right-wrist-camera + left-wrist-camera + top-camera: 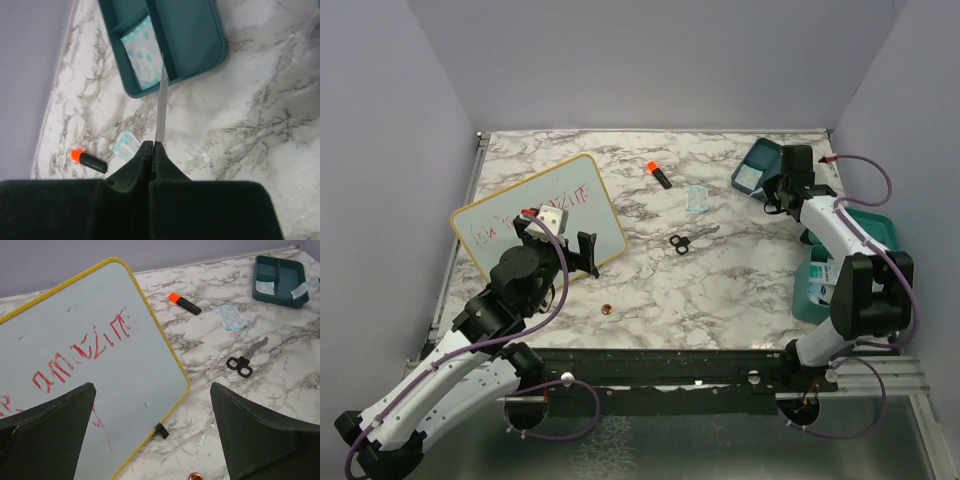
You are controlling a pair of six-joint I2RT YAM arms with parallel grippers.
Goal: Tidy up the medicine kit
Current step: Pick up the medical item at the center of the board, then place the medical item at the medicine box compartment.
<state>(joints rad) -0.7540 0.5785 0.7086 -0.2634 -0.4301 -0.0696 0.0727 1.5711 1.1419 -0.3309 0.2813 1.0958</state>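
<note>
The teal medicine kit case (877,222) lies open at the right table edge, partly hidden under my right arm. Its divided tray insert (760,158) sits at the back right and holds a patterned packet (142,50); the tray also shows in the left wrist view (280,275) and the right wrist view (195,30). My right gripper (153,144) is shut on a thin flat packet (161,100), seen edge-on, held above the table just in front of the tray. My left gripper (152,390) is open and empty over the whiteboard's right edge.
A yellow-framed whiteboard (535,220) with red writing lies at the left. An orange-capped marker (658,173), a loose packet (697,198), small black scissors (680,243) and a copper ring (607,310) lie on the marble table.
</note>
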